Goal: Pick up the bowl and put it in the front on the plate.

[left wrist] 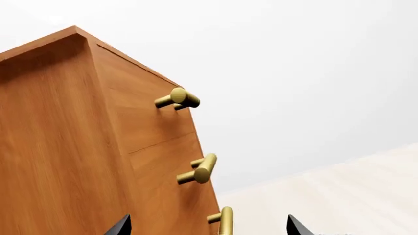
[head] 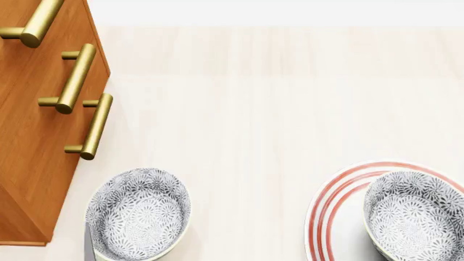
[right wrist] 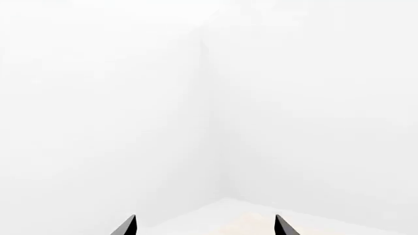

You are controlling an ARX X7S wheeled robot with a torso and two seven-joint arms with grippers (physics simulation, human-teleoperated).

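Head view: one patterned bowl point(head: 138, 213) sits on the counter point(head: 246, 109) at the near edge, close beside the wooden cabinet point(head: 32, 152) with its brass handles point(head: 78, 78). A second look-alike bowl point(head: 414, 216) already sits on the plate point(head: 335, 212) at the near right edge, inside the red rings. Can't tell for certain from these views which bowl is the task's. If it's the one on the plate, placement looks done; if it's the left one, nothing is picked yet.

My left end effector point(left wrist: 209, 229): only two dark fingertips show at the frame edge, set well apart, nothing between them. Its camera faces the cabinet side and handles, so it's raised and aimed away from the bowls. In the head view a thin grey sliver shows at the left bowl's edge; can't identify it.

My right end effector point(right wrist: 205, 227): tips also apart and empty, looking at blank white wall, clear of the plate. Neither arm shows in the head view.

Judgement: both held high and spread, likely a parked or retreat pose.
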